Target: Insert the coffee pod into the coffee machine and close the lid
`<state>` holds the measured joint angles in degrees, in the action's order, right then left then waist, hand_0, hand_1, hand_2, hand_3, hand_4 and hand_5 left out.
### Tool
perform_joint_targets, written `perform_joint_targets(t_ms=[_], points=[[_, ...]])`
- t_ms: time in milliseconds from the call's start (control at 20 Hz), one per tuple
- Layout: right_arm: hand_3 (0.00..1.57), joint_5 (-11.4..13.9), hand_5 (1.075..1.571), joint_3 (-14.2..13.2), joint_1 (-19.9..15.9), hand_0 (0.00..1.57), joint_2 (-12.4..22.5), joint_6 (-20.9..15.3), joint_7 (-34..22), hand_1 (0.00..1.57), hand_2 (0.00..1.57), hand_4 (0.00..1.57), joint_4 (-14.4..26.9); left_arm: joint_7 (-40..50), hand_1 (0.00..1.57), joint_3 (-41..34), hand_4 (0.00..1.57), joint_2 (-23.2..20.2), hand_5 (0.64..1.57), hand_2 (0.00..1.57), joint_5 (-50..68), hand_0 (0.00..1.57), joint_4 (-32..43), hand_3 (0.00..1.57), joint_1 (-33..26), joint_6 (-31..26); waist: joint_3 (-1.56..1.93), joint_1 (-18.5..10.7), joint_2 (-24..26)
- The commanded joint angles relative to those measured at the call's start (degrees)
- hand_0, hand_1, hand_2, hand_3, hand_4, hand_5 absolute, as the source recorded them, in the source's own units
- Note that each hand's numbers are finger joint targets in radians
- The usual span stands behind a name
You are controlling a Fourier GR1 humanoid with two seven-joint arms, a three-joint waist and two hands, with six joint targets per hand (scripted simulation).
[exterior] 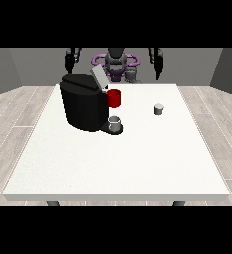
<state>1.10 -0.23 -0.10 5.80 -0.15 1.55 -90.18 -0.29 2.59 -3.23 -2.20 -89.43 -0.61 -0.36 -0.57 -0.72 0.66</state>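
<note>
Nothing of the task appeared done: the small grey cylindrical coffee pod (158,109) stood on the large white table (138,158), well right of the bulky black coffee machine (84,103), whose grey lid (99,77) stood raised. Both hands, at the view's left (70,60) and right (158,62), hung far back, touching nothing; their fingers' state could not be told.

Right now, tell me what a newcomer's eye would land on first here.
The bulky black coffee machine on the left half of the large white table dominates, its grey lid tilted open. A bright red part sticks out on its right side above a small grey cup. A small grey coffee pod stands alone further right.
</note>
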Motion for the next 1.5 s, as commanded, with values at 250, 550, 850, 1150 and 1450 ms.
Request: perform_joint_targets(t_ms=[250, 550, 850, 1150, 1450], points=[[0.00, -2.42, 1.571, -2.07, 1.65, 0.00, 0.78, 2.49, -1.99, 0.00, 0.00, 0.13, 2.32, -9.66, 0.00, -7.65, 0.27, -4.42, 1.571, 0.00, 8.57, 0.00, 1.05, 0.00, 0.36, -8.09, 0.55, 0.03, 1.08], [0.00, -2.45, 1.571, -4.88, -1.76, 0.00, -4.32, -5.52, 5.38, 0.00, 0.00, 0.14, 2.53, -10.29, 0.00, -8.07, 0.21, -10.51, 1.571, 0.00, 1.75, 0.00, 4.04, 0.00, 4.79, -8.44, 0.57, 2.11, -1.50], [0.00, -1.58, 1.571, -1.91, -3.44, 0.00, -3.95, -4.78, 2.95, 0.00, 0.00, 0.18, -1.37, -8.03, 0.00, -15.08, 0.00, -17.40, 1.571, 0.00, 1.49, 0.00, 14.58, 0.00, 14.15, -8.52, 0.54, 7.90, -5.89], [0.00, -2.46, 1.571, -0.22, -2.62, 0.00, -4.75, -3.82, 2.94, 0.00, 0.00, 0.19, -2.24, -5.78, 0.00, -15.47, 0.00, -20.23, 1.571, 0.00, 1.51, 0.00, 24.21, 0.00, 19.13, -12.49, 0.55, 9.56, -6.82], [0.00, -2.49, 1.571, 0.04, -5.80, 0.00, -5.16, -4.47, 3.30, 0.00, 0.00, 0.26, -1.83, -8.54, 0.00, -16.15, 0.00, -21.01, 1.571, 0.00, -1.40, 0.00, 33.82, 0.00, 24.24, -10.66, 0.54, 10.75, -11.48]])
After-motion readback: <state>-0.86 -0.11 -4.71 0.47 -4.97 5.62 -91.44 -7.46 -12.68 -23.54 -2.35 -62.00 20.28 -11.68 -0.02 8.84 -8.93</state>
